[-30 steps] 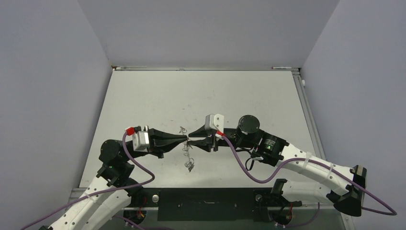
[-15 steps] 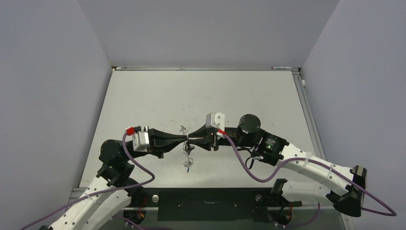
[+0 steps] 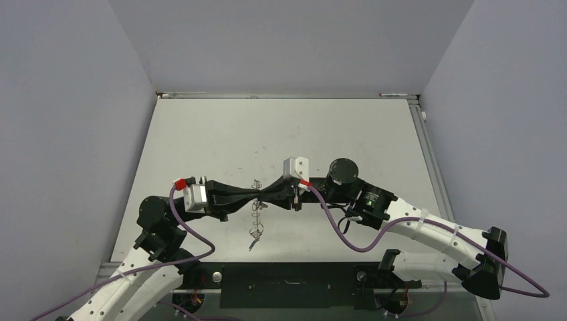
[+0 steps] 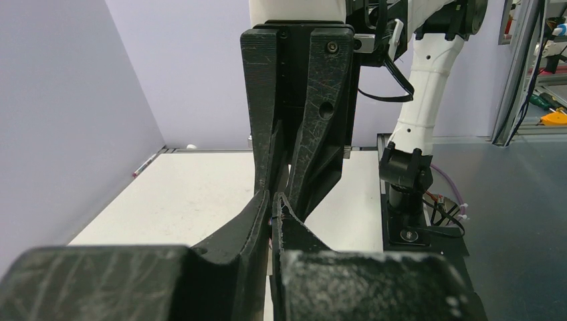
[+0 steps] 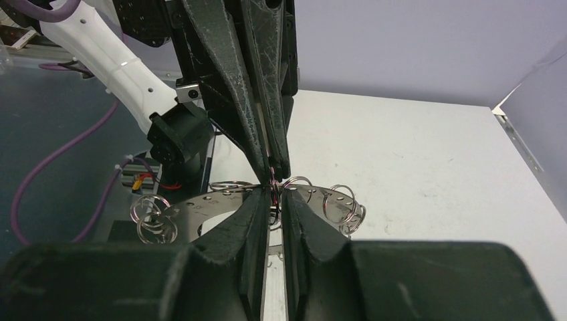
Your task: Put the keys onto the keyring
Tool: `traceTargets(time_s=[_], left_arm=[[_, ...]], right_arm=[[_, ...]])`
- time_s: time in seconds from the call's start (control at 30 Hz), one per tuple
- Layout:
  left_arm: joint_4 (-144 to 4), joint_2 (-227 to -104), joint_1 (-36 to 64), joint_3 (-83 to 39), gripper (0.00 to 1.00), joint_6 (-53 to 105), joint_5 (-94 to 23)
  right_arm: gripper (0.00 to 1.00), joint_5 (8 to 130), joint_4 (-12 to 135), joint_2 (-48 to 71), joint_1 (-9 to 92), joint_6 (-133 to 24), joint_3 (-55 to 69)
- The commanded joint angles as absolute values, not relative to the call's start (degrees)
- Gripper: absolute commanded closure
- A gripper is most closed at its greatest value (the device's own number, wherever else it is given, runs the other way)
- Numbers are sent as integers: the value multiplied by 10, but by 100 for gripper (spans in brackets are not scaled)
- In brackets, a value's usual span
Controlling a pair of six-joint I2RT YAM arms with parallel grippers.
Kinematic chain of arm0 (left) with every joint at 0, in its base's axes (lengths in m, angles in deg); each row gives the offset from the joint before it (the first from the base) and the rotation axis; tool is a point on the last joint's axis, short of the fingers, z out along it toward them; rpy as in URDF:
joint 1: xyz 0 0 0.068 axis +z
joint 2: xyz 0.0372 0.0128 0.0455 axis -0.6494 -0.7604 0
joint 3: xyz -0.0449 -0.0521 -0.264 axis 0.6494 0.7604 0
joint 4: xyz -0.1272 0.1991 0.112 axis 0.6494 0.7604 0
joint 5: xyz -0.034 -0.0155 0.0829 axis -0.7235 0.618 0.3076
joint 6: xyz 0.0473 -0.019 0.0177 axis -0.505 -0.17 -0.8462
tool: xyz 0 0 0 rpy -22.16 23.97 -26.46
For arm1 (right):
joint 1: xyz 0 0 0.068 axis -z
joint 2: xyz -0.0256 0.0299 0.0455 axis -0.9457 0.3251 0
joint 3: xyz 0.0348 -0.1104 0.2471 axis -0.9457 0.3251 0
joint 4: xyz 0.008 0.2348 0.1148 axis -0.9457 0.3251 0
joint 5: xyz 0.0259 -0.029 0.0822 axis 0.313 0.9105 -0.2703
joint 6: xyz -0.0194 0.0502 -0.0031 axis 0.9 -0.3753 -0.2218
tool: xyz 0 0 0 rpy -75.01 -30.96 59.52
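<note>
The keyring (image 5: 314, 200), a flat grey metal ring with holes and many thin wire loops on its rim, hangs above the table between my two grippers. In the top view the keyring (image 3: 255, 224) trails toward the near edge, with a small dark bit at its low end. My left gripper (image 5: 273, 175) is shut on a wire loop at the rim. My right gripper (image 5: 275, 194) meets it tip to tip. Its jaws straddle that same loop, and a slim gap still shows. From above, the left gripper (image 3: 259, 194) and right gripper (image 3: 267, 194) touch noses. I cannot make out the keys.
The white table (image 3: 281, 134) has purple walls on three sides. The right arm's base (image 4: 404, 174) and the left arm's base (image 5: 180, 130) stand at the near edge, beside a black plate (image 3: 287, 275).
My right gripper's jaws have narrowed. The keyring now hangs lower and nearer the front edge.
</note>
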State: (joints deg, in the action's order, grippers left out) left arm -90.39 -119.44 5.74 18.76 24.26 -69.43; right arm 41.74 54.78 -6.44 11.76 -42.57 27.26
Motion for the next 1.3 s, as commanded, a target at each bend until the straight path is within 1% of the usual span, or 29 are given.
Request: traceTargets(time_s=[0.0, 0.03, 0.17, 0.3, 0.33, 0.4, 0.5, 0.53, 0.57, 0.6, 0.67, 0.7, 0.77, 0.97, 1.27], left_arm=[[-939, -1187, 59, 182, 100, 242, -687], [-938, -1186, 59, 183, 100, 241, -685], [-933, -1185, 60, 182, 100, 237, -684], [-914, -1189, 59, 178, 100, 231, -685], [-907, -1192, 59, 174, 95, 228, -688], [-895, -1197, 59, 167, 79, 223, -698], [-875, -1197, 59, 160, 51, 213, -701], [-871, -1197, 59, 160, 44, 210, -701], [-867, -1196, 58, 159, 39, 208, -701], [-862, -1198, 57, 158, 36, 204, -704], [-830, -1202, 52, 154, 35, 185, -713], [-806, -1207, 48, 150, 40, 168, -720], [-755, -1219, 37, 140, 42, 127, -724], [-652, -1250, -6, 117, 44, 56, -654], [-626, -1279, -20, 108, 57, 45, -653]], right_arm=[[92, 401, 512, -64, 120, -429, 253], [94, 399, 512, -64, 120, -428, 253], [95, 401, 525, -71, 120, -415, 246], [95, 429, 602, -68, 120, -384, 216], [95, 441, 636, -66, 120, -372, 205], [95, 466, 695, -63, 120, -351, 184], [95, 503, 773, -59, 121, -320, 155], [95, 512, 801, -56, 121, -311, 146], [95, 521, 825, -53, 120, -303, 139], [95, 531, 849, -48, 121, -295, 132], [95, 551, 902, -30, 119, -282, 112], [95, 560, 928, -18, 118, -277, 99], [95, 592, 975, 8, 104, -270, 76], [95, 672, 1073, 62, 61, -268, 25], [95, 705, 1128, 66, 14, -274, -18]])
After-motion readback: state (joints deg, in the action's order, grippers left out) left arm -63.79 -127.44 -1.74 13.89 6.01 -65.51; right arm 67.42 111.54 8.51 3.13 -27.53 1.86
